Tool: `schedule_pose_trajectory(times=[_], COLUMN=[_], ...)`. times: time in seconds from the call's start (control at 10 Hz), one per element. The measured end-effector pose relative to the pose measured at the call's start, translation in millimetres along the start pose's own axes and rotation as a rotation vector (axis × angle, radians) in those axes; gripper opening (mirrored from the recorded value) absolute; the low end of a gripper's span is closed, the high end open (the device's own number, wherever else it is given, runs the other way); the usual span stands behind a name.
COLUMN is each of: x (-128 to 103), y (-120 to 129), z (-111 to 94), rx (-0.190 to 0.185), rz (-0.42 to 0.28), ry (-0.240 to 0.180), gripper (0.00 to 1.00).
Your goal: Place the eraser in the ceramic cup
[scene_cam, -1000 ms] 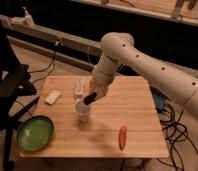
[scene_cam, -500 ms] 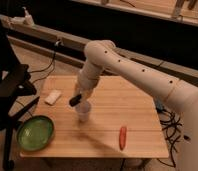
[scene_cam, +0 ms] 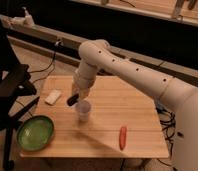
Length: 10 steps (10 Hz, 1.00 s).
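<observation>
On a wooden table (scene_cam: 137, 107), a green bowl (scene_cam: 35, 133) and beige block (scene_cam: 53, 96) sit left; the gripper (scene_cam: 76, 96), slightly open with the black eraser (scene_cam: 72, 99) at its fingers, hovers just above the white cup (scene_cam: 83, 110); an orange stick (scene_cam: 122, 137) lies right.

Warm, dim overhead lighting; the background is near black. The bench (scene_cam: 137, 112) is the brightest surface, evenly lit without glare. Soft shadows fall beneath the arm (scene_cam: 127, 70) and around the gripper (scene_cam: 78, 96), above the ceramic cup (scene_cam: 83, 110). The whole view is blurred.
</observation>
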State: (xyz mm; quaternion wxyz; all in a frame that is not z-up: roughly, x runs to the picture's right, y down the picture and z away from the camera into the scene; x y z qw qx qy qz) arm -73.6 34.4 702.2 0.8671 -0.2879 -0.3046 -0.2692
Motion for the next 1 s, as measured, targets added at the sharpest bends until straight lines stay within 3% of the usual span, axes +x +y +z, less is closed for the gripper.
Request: schedule_pose_trajectory(times=[0.2, 0.4, 0.5, 0.7, 0.9, 1.0], x=[4.8, -0.2, -3.1, -0.2, 6.8, 10.6], y=[4.0, -3.0, -8.6, -8.9, -12.4, -17.5], z=[-1.9, -0.9, -6.2, -16.4, -5.5, -0.7], rx=[0.000, 0.002, 0.003, 0.004, 0.010, 0.011], rz=[-0.002, -0.012, -0.011, -0.001, -0.009, -0.014], ry=[-0.011, -0.016, -0.014, -0.013, -0.013, -0.016], gripper=[0.68, 0.79, 0.77, 0.59, 0.37, 0.31])
